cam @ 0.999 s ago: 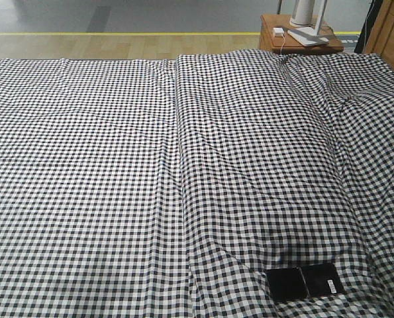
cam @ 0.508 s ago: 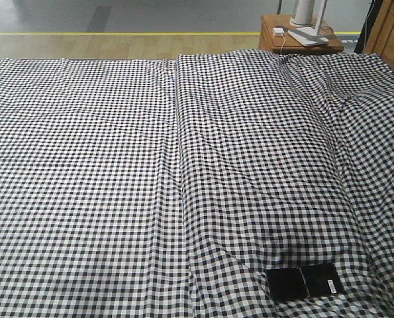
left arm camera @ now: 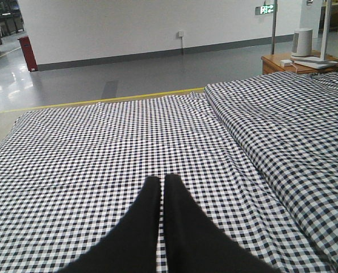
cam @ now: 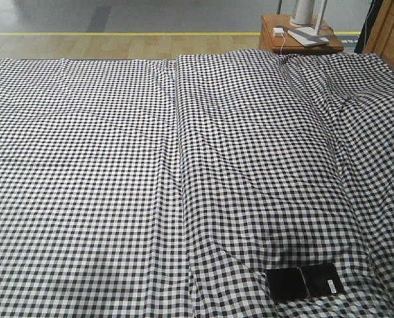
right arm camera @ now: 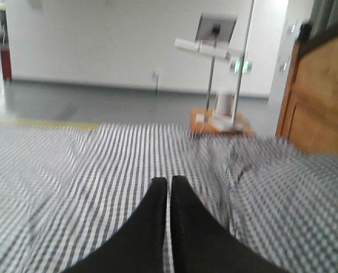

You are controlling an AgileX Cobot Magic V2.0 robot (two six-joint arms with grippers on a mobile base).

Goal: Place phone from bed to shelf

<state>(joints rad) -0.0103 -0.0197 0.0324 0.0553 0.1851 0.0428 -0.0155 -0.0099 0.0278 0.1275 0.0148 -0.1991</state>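
The black phone [cam: 306, 281] lies flat on the bed [cam: 104, 172] near the front right edge, a small white sticker on its right half. The bed has a black-and-white check sheet with a seam down its middle. Neither gripper shows in the front view. In the left wrist view my left gripper [left arm camera: 162, 181] is shut with nothing in it, above the check sheet [left arm camera: 100, 148]. My right gripper [right arm camera: 169, 182] is also shut and holds nothing, over the sheet [right arm camera: 100, 170] in a blurred picture. The phone is in neither wrist view. The shelf is out of view.
A reddish-brown side table [cam: 296, 41] with a white lamp base and a charger stands past the bed's far right corner. A wooden headboard [cam: 392, 30] rises at the right edge. Beyond the bed are wood flooring and a grey floor with a yellow line [cam: 117, 33].
The front view is unchanged; the phone sits at the same spot in the picture. Nothing on the bed has moved.
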